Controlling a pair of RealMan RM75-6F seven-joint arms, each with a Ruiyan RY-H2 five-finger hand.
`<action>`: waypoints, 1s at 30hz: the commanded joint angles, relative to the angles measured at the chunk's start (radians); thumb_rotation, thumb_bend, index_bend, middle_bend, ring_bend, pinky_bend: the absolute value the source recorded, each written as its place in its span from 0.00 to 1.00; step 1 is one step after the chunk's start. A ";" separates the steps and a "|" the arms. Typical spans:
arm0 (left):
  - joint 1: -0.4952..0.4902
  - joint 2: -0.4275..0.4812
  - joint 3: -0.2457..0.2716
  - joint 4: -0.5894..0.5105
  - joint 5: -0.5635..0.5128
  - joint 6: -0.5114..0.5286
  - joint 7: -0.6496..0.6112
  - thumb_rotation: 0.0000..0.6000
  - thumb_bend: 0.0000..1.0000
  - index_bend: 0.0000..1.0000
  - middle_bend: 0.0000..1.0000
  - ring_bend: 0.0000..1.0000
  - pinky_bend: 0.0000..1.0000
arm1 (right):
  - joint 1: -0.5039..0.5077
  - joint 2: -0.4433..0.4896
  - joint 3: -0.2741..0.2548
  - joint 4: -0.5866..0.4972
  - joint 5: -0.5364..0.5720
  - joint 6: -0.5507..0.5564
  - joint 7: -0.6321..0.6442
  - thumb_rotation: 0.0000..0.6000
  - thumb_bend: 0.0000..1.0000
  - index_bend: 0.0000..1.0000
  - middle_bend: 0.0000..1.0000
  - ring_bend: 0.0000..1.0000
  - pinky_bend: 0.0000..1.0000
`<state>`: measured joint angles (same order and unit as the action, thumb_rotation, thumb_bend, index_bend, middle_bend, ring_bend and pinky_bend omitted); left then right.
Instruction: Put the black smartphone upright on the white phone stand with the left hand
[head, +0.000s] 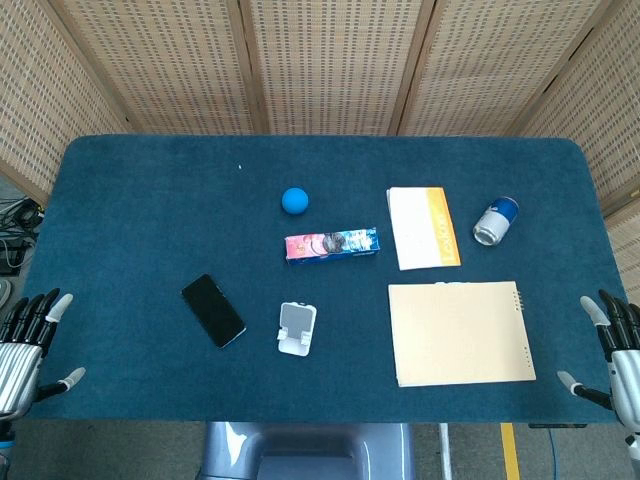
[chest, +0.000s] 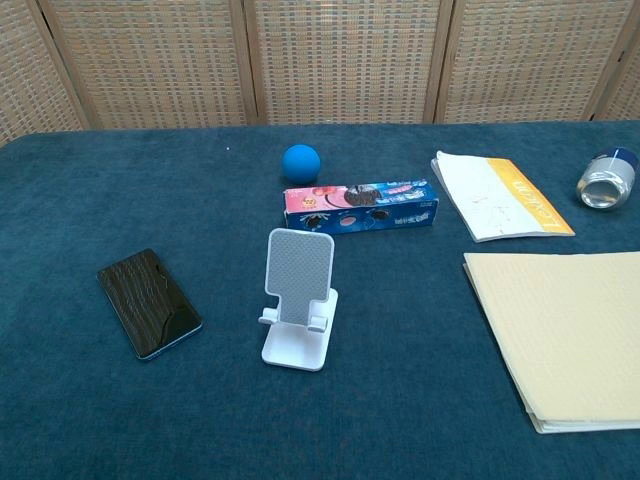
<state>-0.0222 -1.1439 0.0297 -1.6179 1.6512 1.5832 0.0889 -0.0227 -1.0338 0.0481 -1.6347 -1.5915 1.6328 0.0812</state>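
Our left hand (head: 25, 345) and right hand (head: 615, 350) wait released at the lower corners; the black smartphone (head: 213, 310) lies flat left of the white phone stand (head: 297, 328), ready for pickup.

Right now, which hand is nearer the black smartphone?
Left. The left hand sits at the table's near-left edge, left of the black smartphone; the right hand is at the near-right edge.

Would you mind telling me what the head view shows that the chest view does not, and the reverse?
Only the head view shows the left hand and right hand, both open at the table's near edge. Only the chest view shows the stand's upright gray backrest and front lip clearly. Both show the phone lying flat left of the stand, the blue ball, the snack box, the can and the notebook.
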 joint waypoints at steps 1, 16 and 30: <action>-0.001 -0.001 0.000 0.001 0.000 -0.002 0.001 1.00 0.00 0.00 0.00 0.00 0.00 | -0.001 0.001 -0.001 0.001 -0.001 0.000 0.003 1.00 0.00 0.09 0.00 0.00 0.00; -0.225 0.011 -0.038 -0.013 0.090 -0.261 0.007 1.00 0.00 0.00 0.00 0.00 0.00 | 0.009 -0.001 0.016 0.009 0.042 -0.028 0.007 1.00 0.00 0.09 0.00 0.00 0.00; -0.602 -0.197 -0.058 0.338 0.212 -0.604 -0.032 1.00 0.00 0.22 0.10 0.19 0.24 | 0.025 -0.016 0.038 0.023 0.107 -0.072 -0.020 1.00 0.00 0.09 0.00 0.00 0.00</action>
<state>-0.5831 -1.3061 -0.0370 -1.3210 1.8451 1.0189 0.0557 0.0005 -1.0479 0.0847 -1.6134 -1.4873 1.5631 0.0637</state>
